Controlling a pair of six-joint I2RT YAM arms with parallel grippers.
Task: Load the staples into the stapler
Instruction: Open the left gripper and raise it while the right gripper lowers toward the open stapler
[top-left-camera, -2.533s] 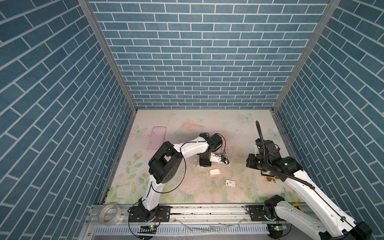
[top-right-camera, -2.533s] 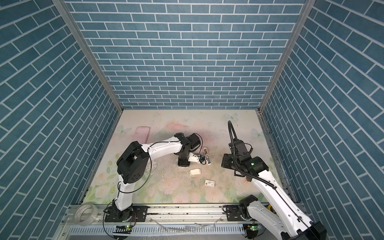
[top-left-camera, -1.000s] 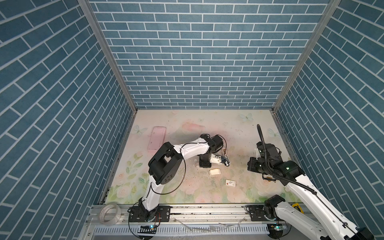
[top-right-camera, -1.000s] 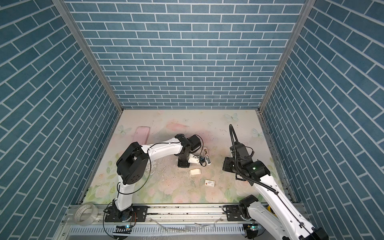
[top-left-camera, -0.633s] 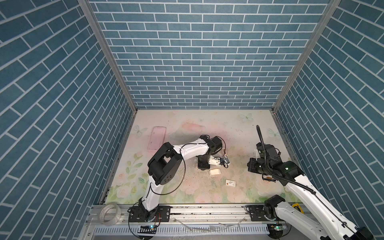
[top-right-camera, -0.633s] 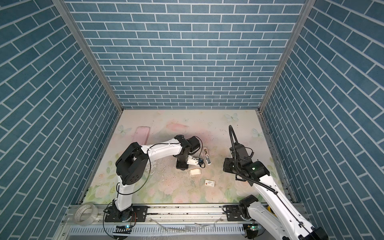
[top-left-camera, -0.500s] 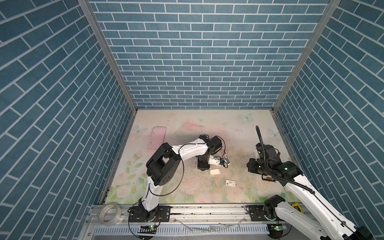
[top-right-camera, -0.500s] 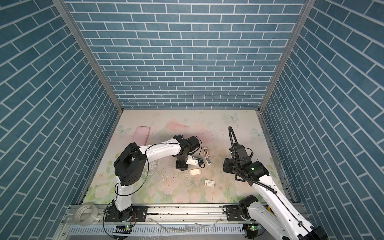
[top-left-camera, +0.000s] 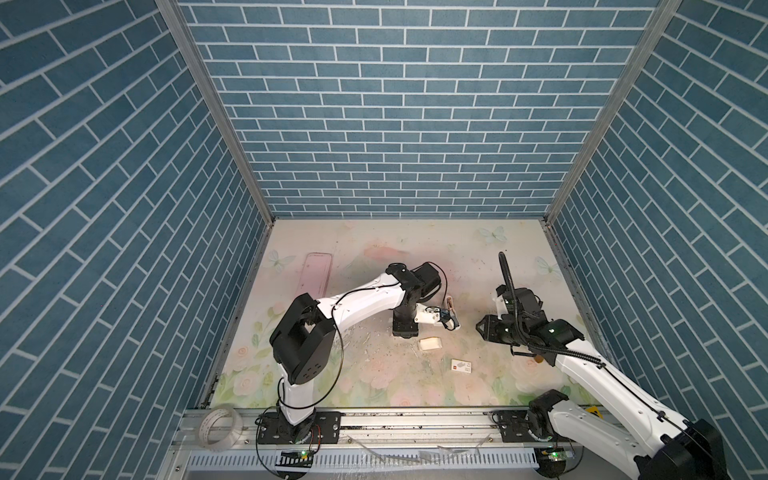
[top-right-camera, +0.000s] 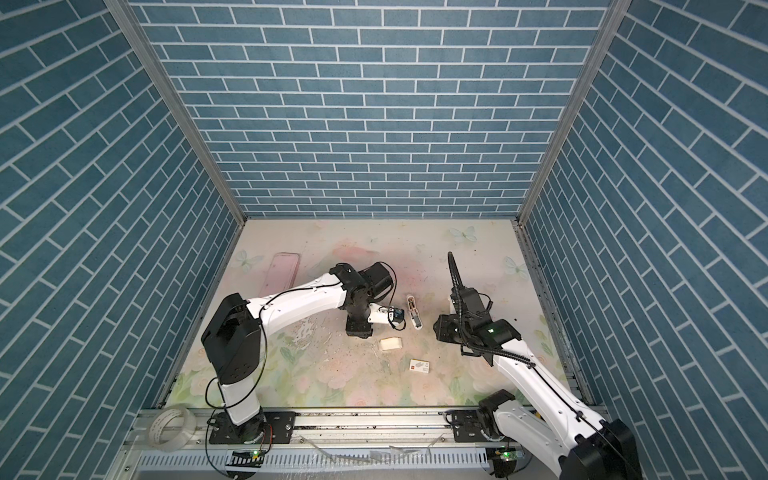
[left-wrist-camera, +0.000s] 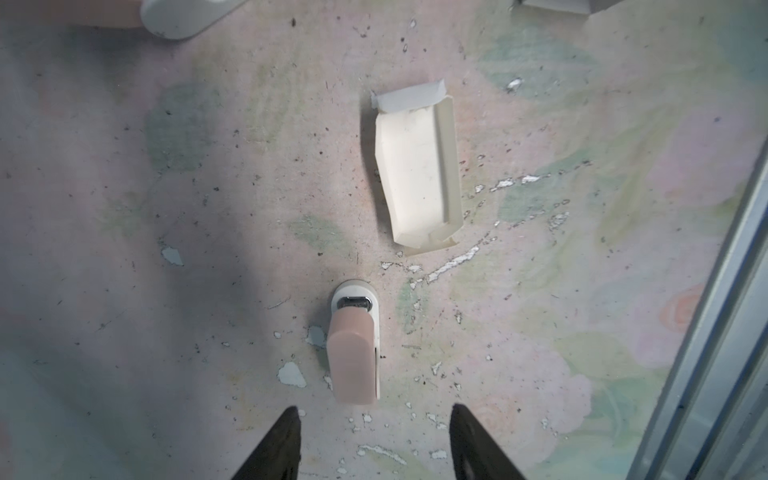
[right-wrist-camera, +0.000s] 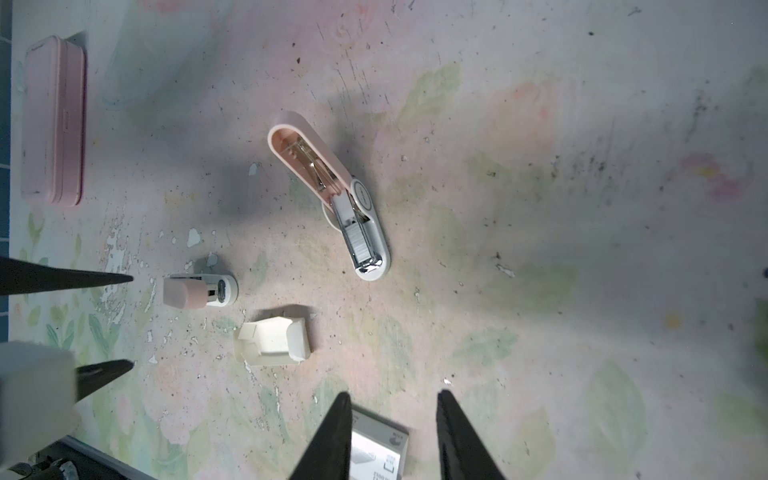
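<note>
The stapler (right-wrist-camera: 305, 149) lies hinged wide open on the mat, pink lid flipped back, also seen in both top views (top-right-camera: 413, 316) (top-left-camera: 449, 302). A grey ribbed strip, the staples (right-wrist-camera: 360, 237), sits in its metal channel. The cream cardboard tray (left-wrist-camera: 415, 166) (right-wrist-camera: 274, 340) (top-left-camera: 430, 343) shows a bare white inside. My left gripper (left-wrist-camera: 374, 411) (top-right-camera: 399, 322) is open, holding nothing, just left of a small pink-and-white piece (left-wrist-camera: 355, 353) (right-wrist-camera: 199, 291). My right gripper (right-wrist-camera: 394, 397) (top-left-camera: 482, 330) is open above the white card sleeve (right-wrist-camera: 378, 449) (top-right-camera: 419, 365), not gripping it.
A pink case (top-left-camera: 316, 274) (right-wrist-camera: 52, 120) lies at the back left of the mat. A tape roll (top-left-camera: 216, 428) rests on the front rail. The left gripper's fingers (right-wrist-camera: 124, 278) reach in beside the small piece. Brick walls close in three sides.
Both grippers have gone from shut to open. The left wrist has shifted a little toward the front, near the tray. The stapler, tray and sleeve lie where they were.
</note>
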